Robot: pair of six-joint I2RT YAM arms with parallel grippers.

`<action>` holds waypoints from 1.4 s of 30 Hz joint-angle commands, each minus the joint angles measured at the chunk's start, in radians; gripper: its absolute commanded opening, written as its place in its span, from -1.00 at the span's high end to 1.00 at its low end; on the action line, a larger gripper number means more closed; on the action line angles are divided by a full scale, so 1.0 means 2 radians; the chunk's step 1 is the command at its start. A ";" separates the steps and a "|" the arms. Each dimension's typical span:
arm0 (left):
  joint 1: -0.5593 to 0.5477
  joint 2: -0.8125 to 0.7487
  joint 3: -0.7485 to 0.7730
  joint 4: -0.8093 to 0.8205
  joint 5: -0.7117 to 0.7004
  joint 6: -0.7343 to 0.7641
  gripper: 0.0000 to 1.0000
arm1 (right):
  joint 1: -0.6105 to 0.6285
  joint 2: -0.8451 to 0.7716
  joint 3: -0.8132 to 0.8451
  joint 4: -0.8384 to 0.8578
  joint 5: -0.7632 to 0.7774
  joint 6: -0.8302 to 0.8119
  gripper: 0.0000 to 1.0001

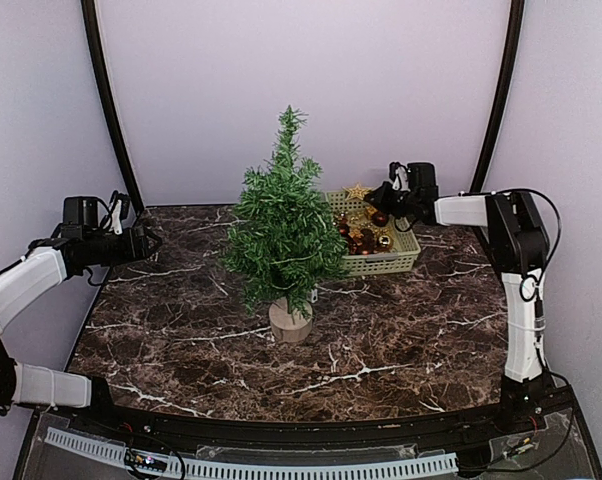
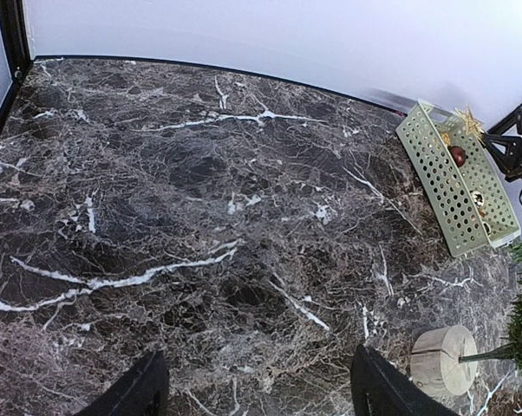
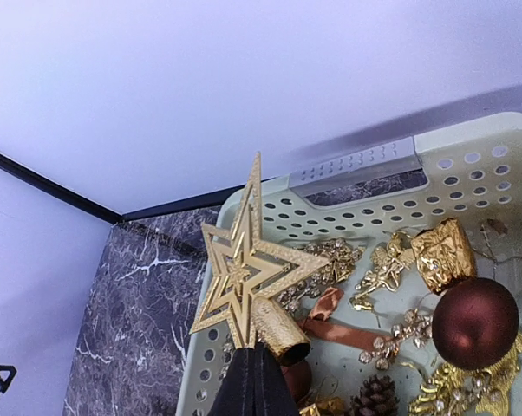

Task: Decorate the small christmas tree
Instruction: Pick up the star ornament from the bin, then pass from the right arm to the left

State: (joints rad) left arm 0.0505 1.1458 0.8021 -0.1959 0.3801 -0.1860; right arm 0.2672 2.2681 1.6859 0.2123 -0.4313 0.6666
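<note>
Nearest us, at the middle of the table, the small christmas tree stands on its stump base. Its long axis is vertical, tip straight up, and the top is bare, prob. where a topper goes. Left gripper hangs over the table's left side w/ jaws apart and nothing in them; we reckon it's keeping clear. Farther back, right of the tree, sits the basket of ornaments. Above it, right gripper is clamped low on the gold star, near its cone socket, star pointing up & approx. ready for the tip.

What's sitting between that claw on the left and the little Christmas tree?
Only bare marble tabletop lies between the left gripper and the small christmas tree, as the top view shows.
</note>
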 commanded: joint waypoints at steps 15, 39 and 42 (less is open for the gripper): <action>-0.059 -0.107 -0.016 0.030 0.024 -0.029 -0.48 | -0.002 -0.313 -0.234 -0.020 -0.005 -0.125 1.00; -0.513 -0.004 0.272 0.088 -0.159 -0.125 -0.40 | 0.174 -0.608 -0.295 0.048 0.026 -0.050 1.00; -0.523 0.022 0.296 0.139 -0.136 -0.132 -0.43 | 0.213 -0.601 -0.296 0.108 0.031 -0.037 1.00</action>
State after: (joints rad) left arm -0.9730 1.1439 1.3354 -0.0319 0.0895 -0.4721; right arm 0.6136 1.0573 1.0649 0.2192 -0.3958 0.5465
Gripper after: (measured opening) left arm 0.705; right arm 0.004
